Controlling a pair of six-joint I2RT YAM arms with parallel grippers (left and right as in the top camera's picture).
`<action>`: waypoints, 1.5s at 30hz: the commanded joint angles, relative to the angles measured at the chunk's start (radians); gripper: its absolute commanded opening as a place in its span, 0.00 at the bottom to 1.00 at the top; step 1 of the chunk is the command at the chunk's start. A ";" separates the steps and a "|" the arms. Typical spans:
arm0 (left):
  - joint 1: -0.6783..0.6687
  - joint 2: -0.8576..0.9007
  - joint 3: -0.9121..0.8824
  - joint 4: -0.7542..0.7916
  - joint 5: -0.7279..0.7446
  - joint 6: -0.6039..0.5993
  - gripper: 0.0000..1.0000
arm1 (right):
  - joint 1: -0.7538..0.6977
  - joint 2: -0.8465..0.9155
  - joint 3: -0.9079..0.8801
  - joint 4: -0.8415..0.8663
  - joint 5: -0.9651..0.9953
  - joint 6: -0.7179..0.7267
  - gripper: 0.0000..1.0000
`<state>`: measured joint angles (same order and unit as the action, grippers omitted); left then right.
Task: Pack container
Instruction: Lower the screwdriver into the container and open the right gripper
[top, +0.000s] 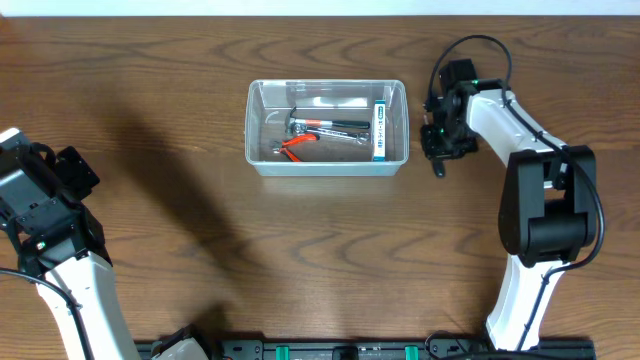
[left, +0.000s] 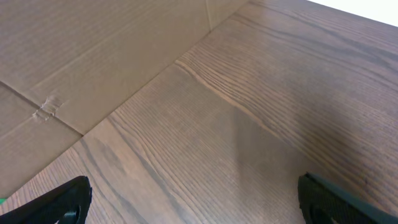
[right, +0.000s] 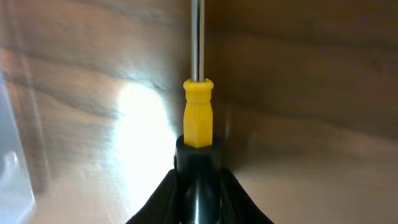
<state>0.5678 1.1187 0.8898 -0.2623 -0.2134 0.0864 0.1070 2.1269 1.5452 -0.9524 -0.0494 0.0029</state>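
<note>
Container (top: 325, 170): mid-table, pliers (top: 293, 148) and a small box (top: 379, 130) already inside
Right gripper (right: 199, 180): pinching a screwdriver (right: 198, 118) by its handle, just right of the container
Left gripper (left: 196, 205): spread wide, empty, well off left
Risk: the long shaft could clip the rim or jam on the box
Room: container's left half looks occupied, bare table (top: 200, 250) all around

One container (top: 262, 120) near the table's far edge. Inside it: one box (top: 379, 130), one pliers (top: 293, 148), other tools too small to count. One screwdriver (right: 198, 112). Two arms: left arm (top: 62, 255), right arm (top: 535, 205).
</note>
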 joint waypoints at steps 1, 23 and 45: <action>0.005 0.005 0.018 0.000 -0.008 0.014 0.98 | -0.035 -0.070 0.148 -0.038 0.001 -0.031 0.01; 0.005 0.005 0.018 0.000 -0.008 0.014 0.98 | 0.495 -0.114 0.372 -0.062 -0.100 -0.913 0.01; 0.005 0.005 0.018 0.000 -0.008 0.014 0.98 | 0.411 0.169 0.372 -0.140 -0.206 -1.066 0.02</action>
<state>0.5678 1.1183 0.8898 -0.2623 -0.2134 0.0864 0.5148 2.2604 1.9202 -1.1015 -0.2279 -1.0420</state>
